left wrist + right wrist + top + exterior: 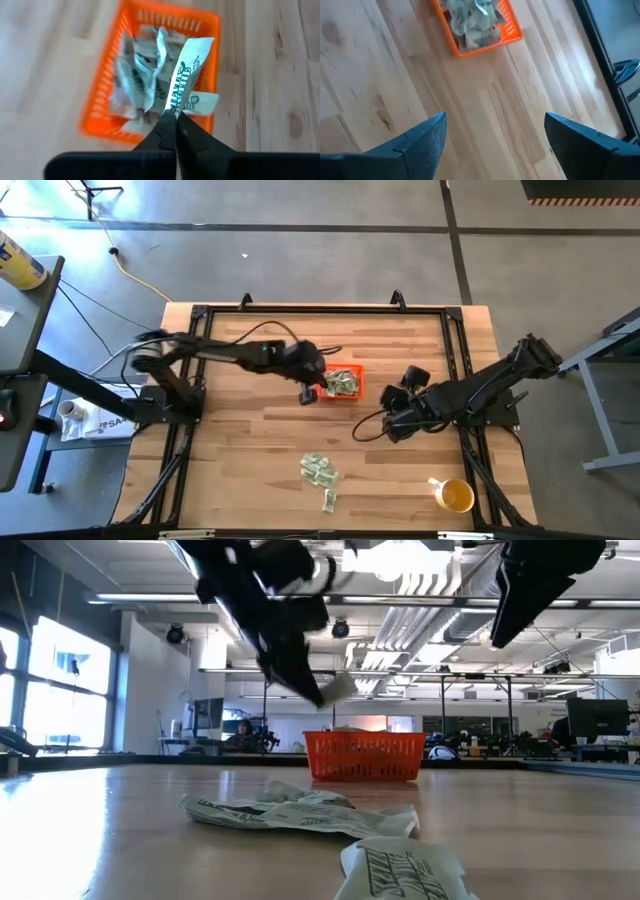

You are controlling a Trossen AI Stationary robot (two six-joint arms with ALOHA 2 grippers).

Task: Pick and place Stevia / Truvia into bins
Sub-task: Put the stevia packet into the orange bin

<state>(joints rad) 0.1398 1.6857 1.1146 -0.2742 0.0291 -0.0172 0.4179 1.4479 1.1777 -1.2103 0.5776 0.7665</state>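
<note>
I am holding the left pincer [175,117] just above the left edge of the bin [102,95], its fingers pressed together on one end of a packet [186,75] that is sticking out over the heap already lying inside. Gripping it by the end is leaving most of the paper free, so I judge it should fall clear once I let go. In the low view the pincer [318,692] is hanging a little above the bin's rim [364,756], high enough to miss the wall.

The bin is sitting toward the far middle of the worktop [250,440], and it is already well filled with crumpled green-and-white packets. A loose pile [319,473] is still waiting nearer to me than the bin, well apart from it, with one more packet [328,500] just this side of that pile. So the job is partly done, I reckon.

I am keeping the right pincer [492,137] to the bin's right, lifted off the wood with its fingers spread wide and gripping nothing, out of the left arm's way. A mug [455,495] is standing far to the bin's right, near the worktop's near edge.
</note>
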